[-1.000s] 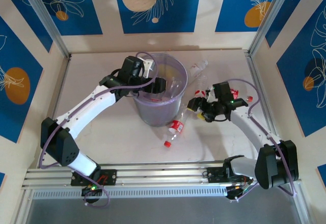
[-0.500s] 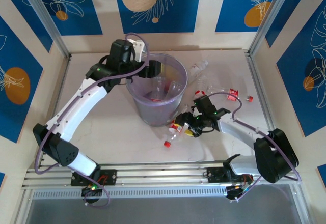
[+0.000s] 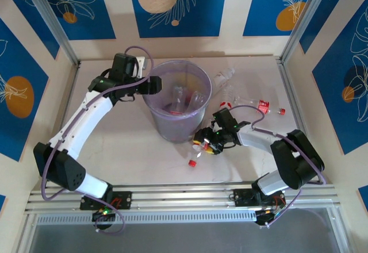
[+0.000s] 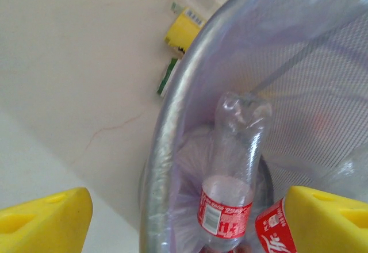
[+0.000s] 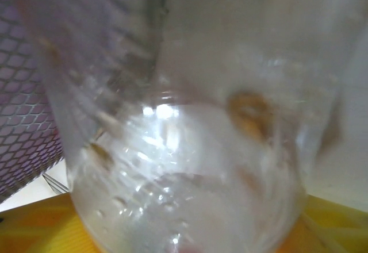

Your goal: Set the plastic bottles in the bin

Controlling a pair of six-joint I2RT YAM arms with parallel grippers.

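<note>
Red-labelled bottles (image 4: 230,178) sit in the bin (image 3: 172,64), loose bottles (image 3: 250,101) lie outside; left gripper (image 3: 153,84) gapes empty, right gripper (image 3: 206,144) straddles a clear bottle (image 5: 184,149), grip unclear.

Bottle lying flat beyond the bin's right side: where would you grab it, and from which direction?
Probably best to grip the bottle around mid-body, coming straight down, jaws closing across its width. It lies on its side on the table, slanting beside the bin, and both long sides look free.

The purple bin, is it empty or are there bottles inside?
Not empty. The bin holds at least two clear bottles with red labels, seen through its open top.
</note>
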